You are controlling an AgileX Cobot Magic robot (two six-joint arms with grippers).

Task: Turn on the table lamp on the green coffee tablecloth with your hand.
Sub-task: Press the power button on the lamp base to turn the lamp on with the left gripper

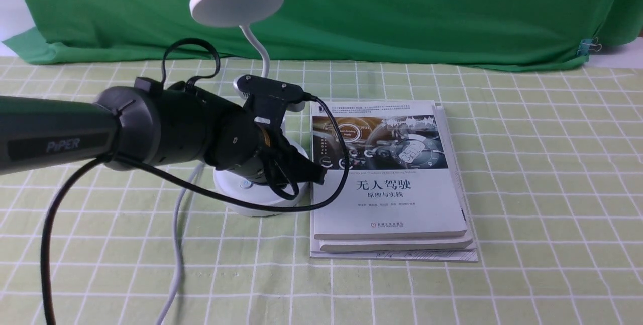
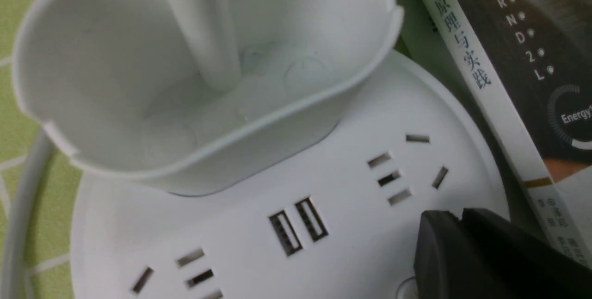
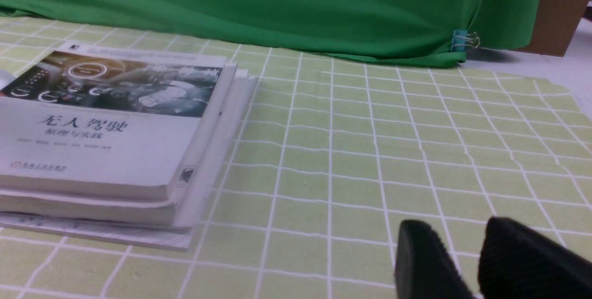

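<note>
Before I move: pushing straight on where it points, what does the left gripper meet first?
The closed black left gripper would likely meet the round white plastic lamp base first, near a button its fingers partly hide; the exact gap is unclear.

Looks like a lab bench: PiPER robot arm [image 1: 166, 124], green backdrop cloth [image 1: 351, 13] clipped up, gridded tablecloth [image 1: 527, 189].

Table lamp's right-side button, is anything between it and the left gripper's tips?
Nothing visible: the shut left gripper has its tips right over that button on the lamp's base; touching or not, I can't tell.
</note>
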